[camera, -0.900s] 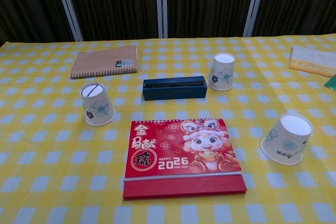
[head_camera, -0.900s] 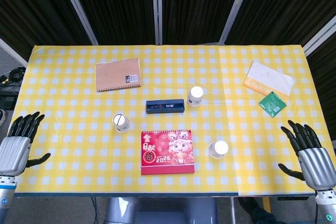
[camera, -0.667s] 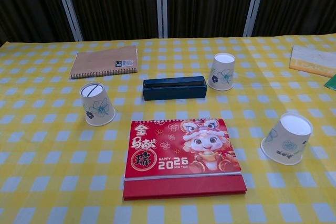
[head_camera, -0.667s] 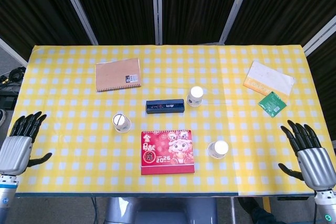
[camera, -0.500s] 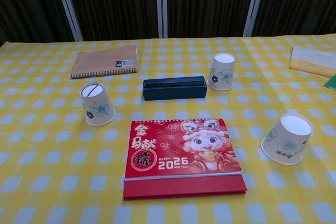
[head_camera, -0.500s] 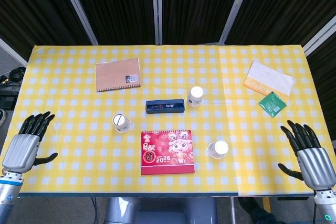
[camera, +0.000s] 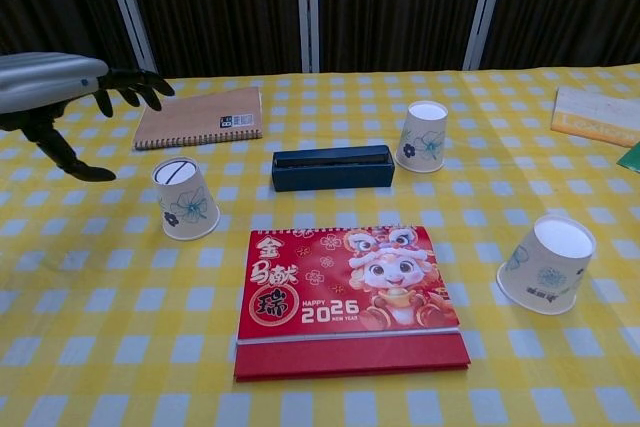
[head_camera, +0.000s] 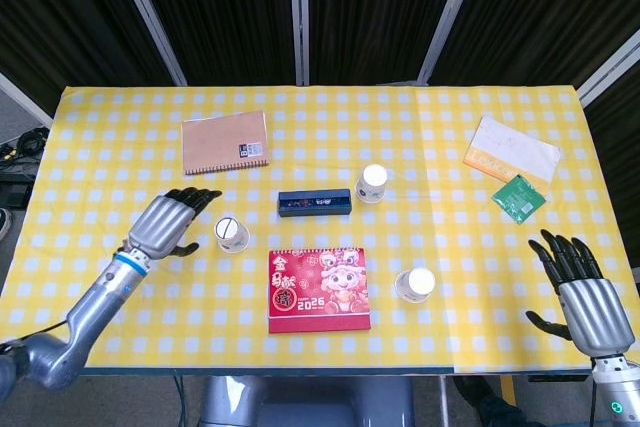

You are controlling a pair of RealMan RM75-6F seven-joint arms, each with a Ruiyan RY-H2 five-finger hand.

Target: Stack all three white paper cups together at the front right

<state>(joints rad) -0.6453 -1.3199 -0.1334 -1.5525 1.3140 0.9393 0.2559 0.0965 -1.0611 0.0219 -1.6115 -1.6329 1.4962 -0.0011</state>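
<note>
Now the left hand (head_camera: 168, 224) hovers just beside the left paper cup (head_camera: 231, 234), fingers spread and holding nothing. Another paper cup (head_camera: 372, 183) stands upside down near the dark blue box (head_camera: 315, 203), and the third cup (head_camera: 414, 284) is at the front right, beside the red 2026 calendar (head_camera: 318, 289). At the table's right edge the right hand (head_camera: 582, 293) is also empty, its fingers apart.

Matt paper cups (head_camera: 232, 234), glossy calendar (head_camera: 318, 288), checked cloth (head_camera: 120, 147).
</note>
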